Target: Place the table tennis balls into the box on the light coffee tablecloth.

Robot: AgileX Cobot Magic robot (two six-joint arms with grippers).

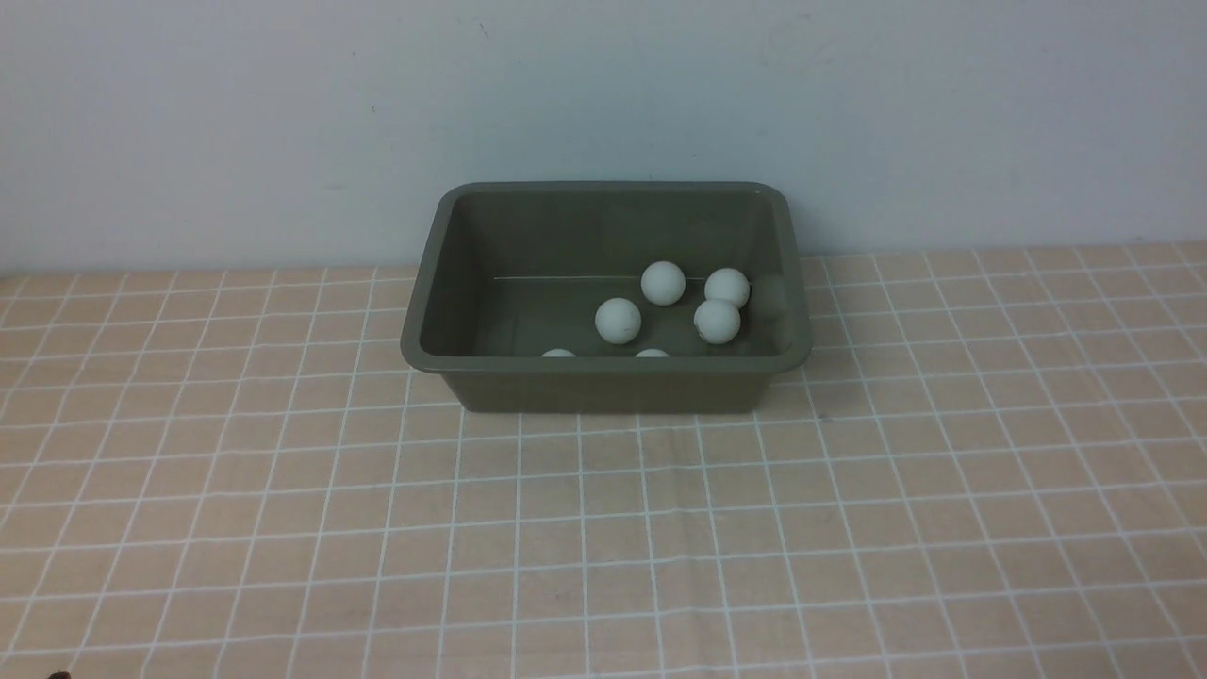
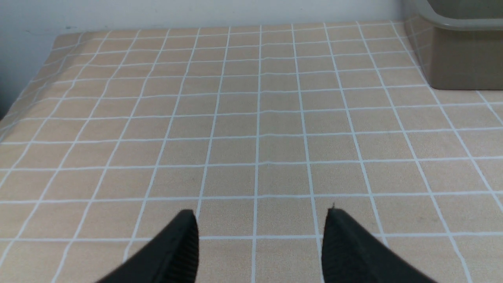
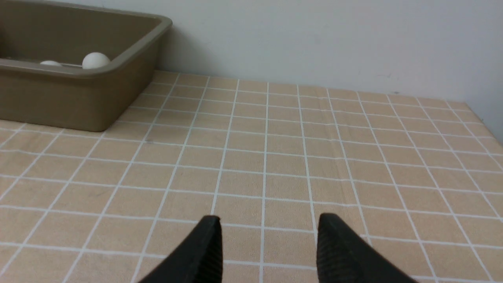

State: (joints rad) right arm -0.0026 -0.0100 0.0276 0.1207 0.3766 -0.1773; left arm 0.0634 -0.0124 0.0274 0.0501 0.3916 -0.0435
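Both pincers gape over bare cloth with nothing in them; six balls counted in the one box.

The left gripper (image 2: 259,224) has its two black fingers spread wide apart, nothing between them but the light coffee tablecloth (image 2: 235,129); the right gripper (image 3: 267,230) likewise stands parted and grips nothing. Neither shows in the front view. Outward from them, the box (image 1: 420,321) sits on the cloth near the back wall (image 1: 603,94), upright. Inside it, the front view shows the table tennis balls (image 1: 618,320): four in full toward the box's right half, two of them touching or nearly so, plus two more whose tops just peep above the near rim. A seventh cannot be made out.
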